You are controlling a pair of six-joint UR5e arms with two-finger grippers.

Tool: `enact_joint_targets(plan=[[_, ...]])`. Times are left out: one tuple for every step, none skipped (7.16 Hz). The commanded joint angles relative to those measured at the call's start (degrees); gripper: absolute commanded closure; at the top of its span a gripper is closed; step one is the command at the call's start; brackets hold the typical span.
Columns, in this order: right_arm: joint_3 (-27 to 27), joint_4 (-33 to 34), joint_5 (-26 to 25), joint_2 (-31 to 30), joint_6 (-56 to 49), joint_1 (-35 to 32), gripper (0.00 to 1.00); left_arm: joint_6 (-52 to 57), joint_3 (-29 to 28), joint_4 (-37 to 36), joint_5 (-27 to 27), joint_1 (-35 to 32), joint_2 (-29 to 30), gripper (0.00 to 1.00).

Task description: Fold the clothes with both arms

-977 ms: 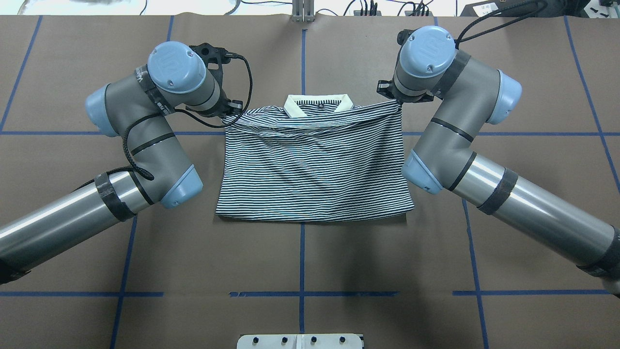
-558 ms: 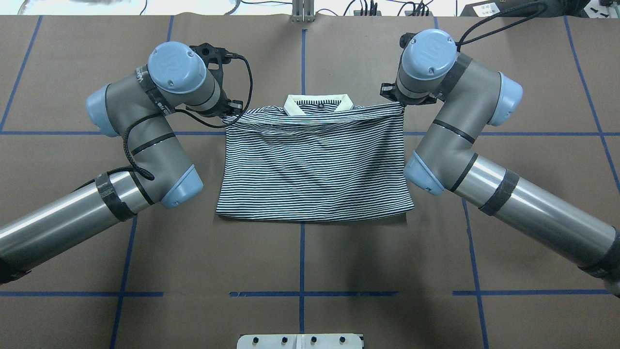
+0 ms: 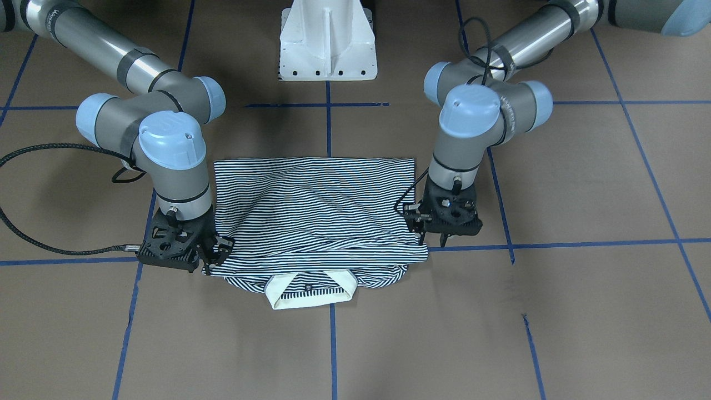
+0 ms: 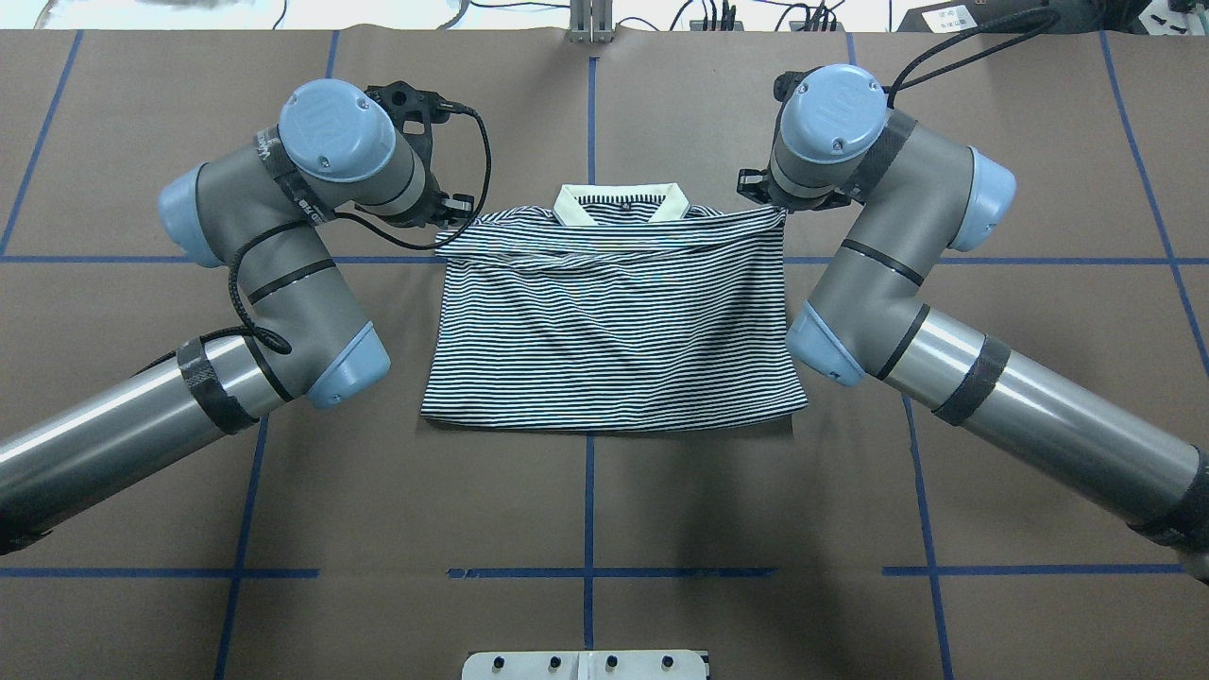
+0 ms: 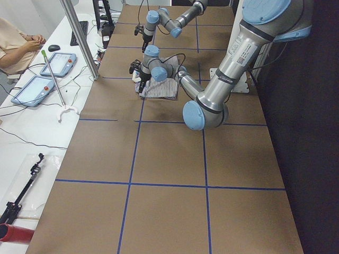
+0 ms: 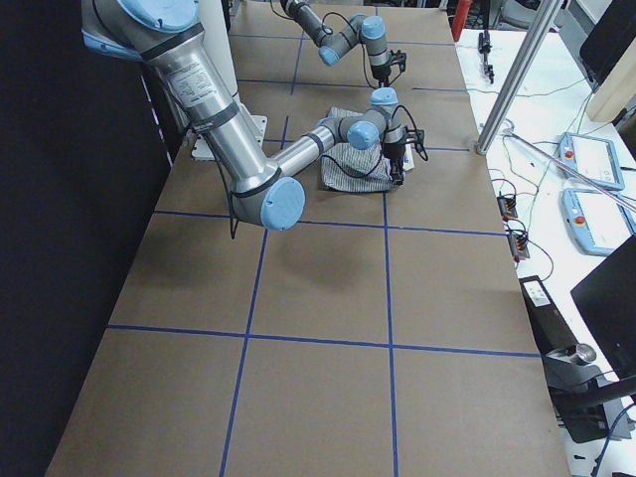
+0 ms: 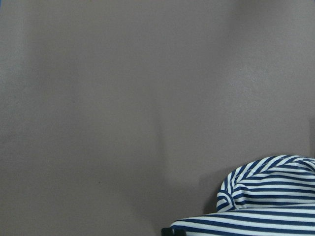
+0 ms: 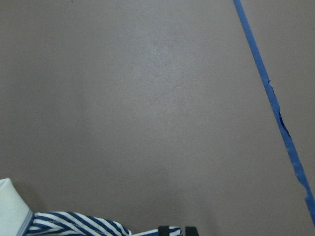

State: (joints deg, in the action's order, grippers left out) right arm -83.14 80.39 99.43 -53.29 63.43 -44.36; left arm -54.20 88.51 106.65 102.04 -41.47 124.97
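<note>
The polo shirt (image 4: pixel 614 331) lies folded on the brown worktop (image 4: pixel 604 510) in front of the white base (image 3: pixel 328 44), with its collar (image 3: pixel 308 297) on the side far from the base. Since a moment ago, the left arm (image 4: pixel 283 274) has risen a little and begun to let go of its corner of the fold. The left gripper (image 3: pixel 433 240) and the right gripper (image 3: pixel 216 255) each have their jaws opening at a corner of the fold. The front-facing view shows this. From overhead, the arms mostly hide the jaws.

A brown table (image 4: pixel 378 510) crossed by blue tape lines (image 4: pixel 587 491) bears the folded striped polo shirt (image 4: pixel 614 340) and a white base (image 3: pixel 326 41).
</note>
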Motion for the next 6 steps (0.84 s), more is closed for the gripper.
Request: enact_joint_targets(plan=[[-2.9,-0.1,5.1,-2.7,-8.9,-3.3,0.00,0.6,9.1,0.2,0.4,0.5,-5.9,0.00],[-5.6,-0.1,7.3,-5.2,-12.2,-4.7,0.00,-0.3,12.4,0.3,2.0,2.3,-8.8,0.00],[-7.4,-0.1,8.6,-6.8,-13.2,-5.3,0.00,-3.2,15.4,1.0,1.8,5.5,-12.2,0.00],[-7.6,-0.1,8.6,-6.8,-13.2,-5.2,0.00,-8.8,15.9,4.3,1.5,8.2,-14.5,0.00],[-7.6,-0.1,8.5,-6.8,-13.2,-5.2,0.00,-12.7,15.9,9.5,-1.7,11.4,-18.0,0.15],[-7.6,-0.1,8.5,-6.8,-13.2,-5.2,0.00,-16.4,15.6,12.3,-3.7,13.7,-19.3,0.38]])
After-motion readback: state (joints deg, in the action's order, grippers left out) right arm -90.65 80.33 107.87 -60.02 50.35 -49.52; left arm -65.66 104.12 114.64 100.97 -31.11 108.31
